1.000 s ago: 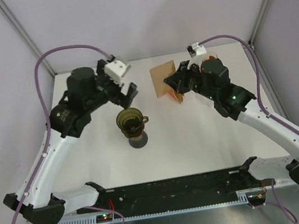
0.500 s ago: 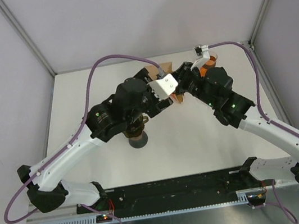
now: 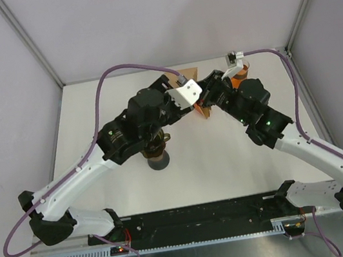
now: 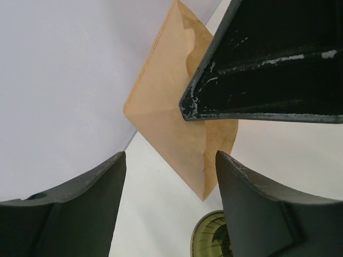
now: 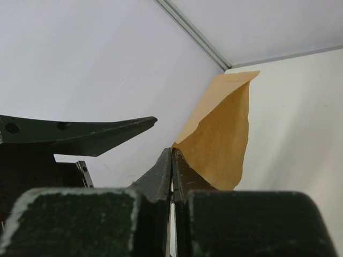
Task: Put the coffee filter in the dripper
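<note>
The right gripper [image 5: 171, 156] is pinched tight on a corner of the brown coffee filter [image 5: 222, 128], holding it in the air toward the back of the table [image 3: 228, 158]. The left gripper [image 4: 170, 158] is spread wide and empty, facing the paper. The dripper [image 4: 210, 240] stands below, mid-table. The arms crowd close, so a knock could crumple the filter. Open room lies nearer.

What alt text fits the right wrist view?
The right gripper is shut on the lower corner of a tan paper coffee filter, held up against a pale wall. A dark finger of the other arm reaches in from the left; white table shows at right.
</note>
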Motion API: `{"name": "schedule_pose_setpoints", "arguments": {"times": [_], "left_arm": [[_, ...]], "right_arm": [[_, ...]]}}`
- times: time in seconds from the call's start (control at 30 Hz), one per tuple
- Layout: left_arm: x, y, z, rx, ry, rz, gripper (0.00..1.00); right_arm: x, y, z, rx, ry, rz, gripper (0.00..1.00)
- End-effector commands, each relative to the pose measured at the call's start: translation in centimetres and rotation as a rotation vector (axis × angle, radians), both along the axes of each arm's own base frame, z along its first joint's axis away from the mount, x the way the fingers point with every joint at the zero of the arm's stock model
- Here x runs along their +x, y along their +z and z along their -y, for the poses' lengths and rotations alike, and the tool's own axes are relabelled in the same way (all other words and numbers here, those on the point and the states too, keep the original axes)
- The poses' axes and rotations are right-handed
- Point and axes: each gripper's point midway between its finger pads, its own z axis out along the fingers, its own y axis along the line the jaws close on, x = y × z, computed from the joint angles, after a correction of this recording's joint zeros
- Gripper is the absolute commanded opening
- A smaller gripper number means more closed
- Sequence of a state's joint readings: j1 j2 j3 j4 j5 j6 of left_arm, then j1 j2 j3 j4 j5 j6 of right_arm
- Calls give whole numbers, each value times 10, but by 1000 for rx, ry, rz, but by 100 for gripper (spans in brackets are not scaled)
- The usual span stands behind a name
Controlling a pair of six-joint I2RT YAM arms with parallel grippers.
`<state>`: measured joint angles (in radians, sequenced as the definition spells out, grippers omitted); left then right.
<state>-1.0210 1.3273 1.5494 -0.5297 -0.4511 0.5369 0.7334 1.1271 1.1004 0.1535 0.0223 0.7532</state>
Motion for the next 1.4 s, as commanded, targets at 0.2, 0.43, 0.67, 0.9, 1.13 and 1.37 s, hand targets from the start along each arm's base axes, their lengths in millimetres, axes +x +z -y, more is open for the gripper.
{"name": "schedule_pose_setpoints", "arguments": {"times": [0.2, 0.43, 0.67, 0.9, 1.13, 1.37], "left_arm": [[14, 16, -4, 23, 41, 177, 60], [16, 12, -6, 43, 61, 210, 17], [19, 6, -20, -30, 104, 164, 0], [30, 6, -37, -170, 177, 92, 0], [31, 5, -38, -208, 204, 73, 0], [28, 6, -36, -243, 191, 53, 0]], "right_arm": [[-8, 20, 5, 122, 1, 34, 0], [-5, 13, 4, 113, 10, 23, 0], [-4, 0, 16, -11, -57, 58, 24], [-13, -13, 30, -133, -163, 58, 41], [-10, -27, 19, -133, -159, 6, 56], [1, -23, -5, -66, -120, 24, 64]]}}
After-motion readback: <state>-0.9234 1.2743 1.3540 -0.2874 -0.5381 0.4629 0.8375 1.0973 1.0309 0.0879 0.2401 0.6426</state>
